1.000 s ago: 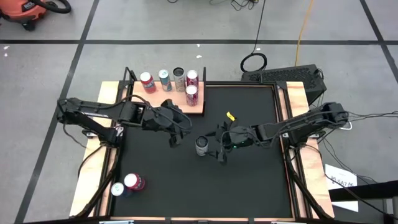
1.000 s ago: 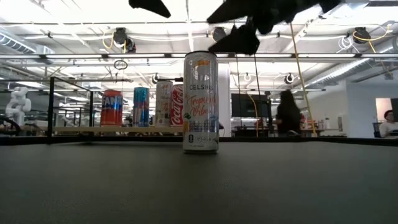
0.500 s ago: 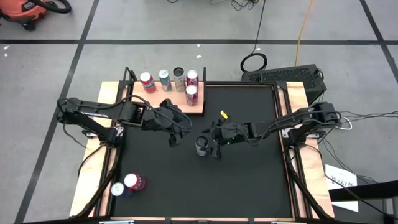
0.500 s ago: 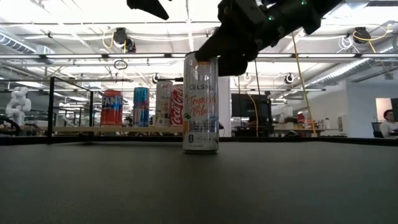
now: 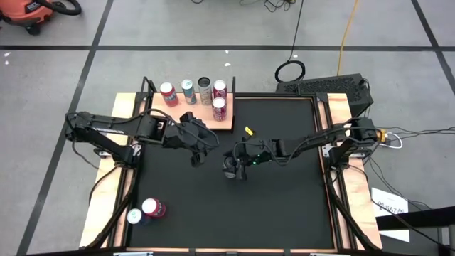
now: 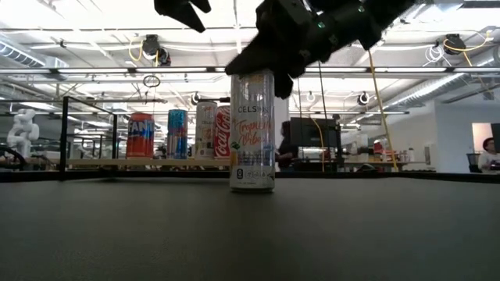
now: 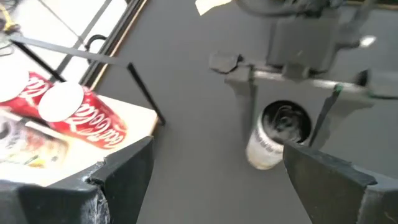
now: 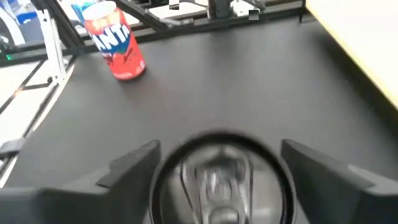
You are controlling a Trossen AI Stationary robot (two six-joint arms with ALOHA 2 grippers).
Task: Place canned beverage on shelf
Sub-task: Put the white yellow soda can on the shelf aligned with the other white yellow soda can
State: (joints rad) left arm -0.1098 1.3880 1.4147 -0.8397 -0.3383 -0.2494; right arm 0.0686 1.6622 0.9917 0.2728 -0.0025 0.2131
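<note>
A tall white Celsius can stands upright on its base on the black mat near the table's middle. My right gripper is open, reaching in from the table's right. Its fingers stand on either side of the can's top, and a gap shows at each side in the left wrist view. My left gripper is open and empty, hovering above the mat just left of the can. The wooden shelf at the far left holds several upright cans.
Two cans, a red Fanta and a blue one, sit at the mat's near left corner. The shelf's black posts stand at the far left. Wooden strips edge the table. Bare mat lies to the near right.
My right gripper has moved toward the table's left and come down over the Celsius can, from beside and above it to fingers straddling its top. The can has stayed upright in place.
</note>
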